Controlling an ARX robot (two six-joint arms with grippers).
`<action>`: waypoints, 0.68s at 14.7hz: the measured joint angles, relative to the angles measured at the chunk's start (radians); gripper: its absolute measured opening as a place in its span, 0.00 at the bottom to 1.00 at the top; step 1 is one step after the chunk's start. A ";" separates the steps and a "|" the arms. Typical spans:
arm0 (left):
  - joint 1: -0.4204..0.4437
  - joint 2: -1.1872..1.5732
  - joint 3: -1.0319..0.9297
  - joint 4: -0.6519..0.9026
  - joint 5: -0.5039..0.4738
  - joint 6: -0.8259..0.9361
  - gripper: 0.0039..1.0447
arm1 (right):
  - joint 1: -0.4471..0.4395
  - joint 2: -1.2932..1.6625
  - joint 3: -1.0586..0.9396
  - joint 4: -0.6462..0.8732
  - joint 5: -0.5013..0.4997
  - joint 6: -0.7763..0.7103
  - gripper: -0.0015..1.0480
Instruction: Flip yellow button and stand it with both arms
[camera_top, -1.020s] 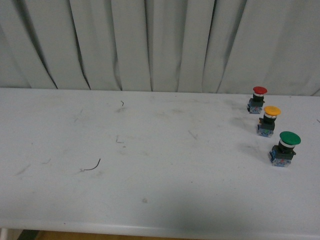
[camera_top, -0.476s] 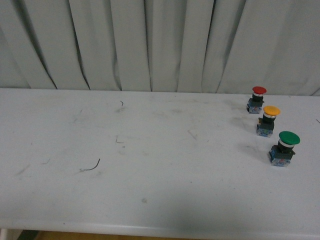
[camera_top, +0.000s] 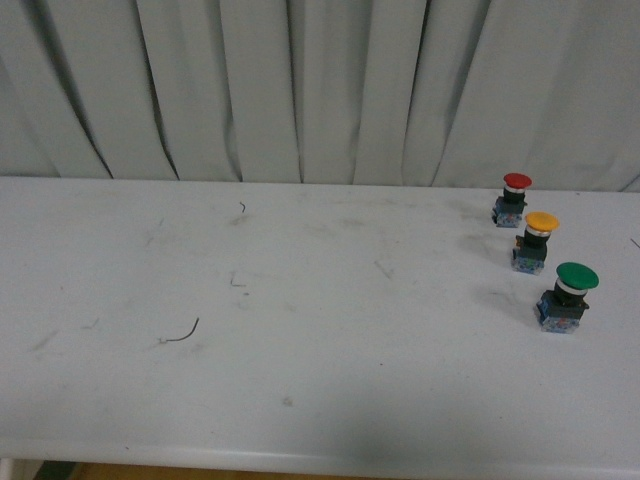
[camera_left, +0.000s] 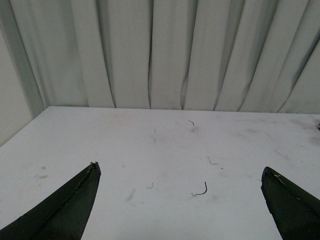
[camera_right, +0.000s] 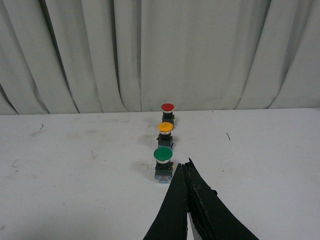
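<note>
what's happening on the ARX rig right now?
Nothing is being handled. Three push-buttons stand upright, cap up, in a row at the table's right side: red button farthest back, yellow button in the middle, green button nearest. The left gripper is open over bare table. The right gripper is shut, holding nothing, close to the green button without touching it.

White table (camera_top: 300, 380) fills most of front view, surface scuffed w/ faint grey smudges and a few thin dark curled scratch marks (camera_top: 180, 334). Front edge rounded, a strip of tan floor (camera_top: 150, 472) visible under it at bottom left. Behind table: pale grey-white curtain (camera_top: 300, 90) in deep vertical folds, spans whole width. Light dim, even, soft shadows.
</note>
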 joint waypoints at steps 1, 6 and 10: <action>0.000 0.000 0.000 0.000 0.000 0.000 0.94 | 0.000 0.000 0.000 0.001 0.000 0.000 0.02; 0.000 0.000 0.000 0.000 0.000 0.000 0.94 | 0.000 0.000 0.000 0.001 0.000 -0.001 0.45; 0.000 0.000 0.000 0.000 0.000 0.000 0.94 | 0.000 0.000 0.000 0.001 0.000 0.000 0.95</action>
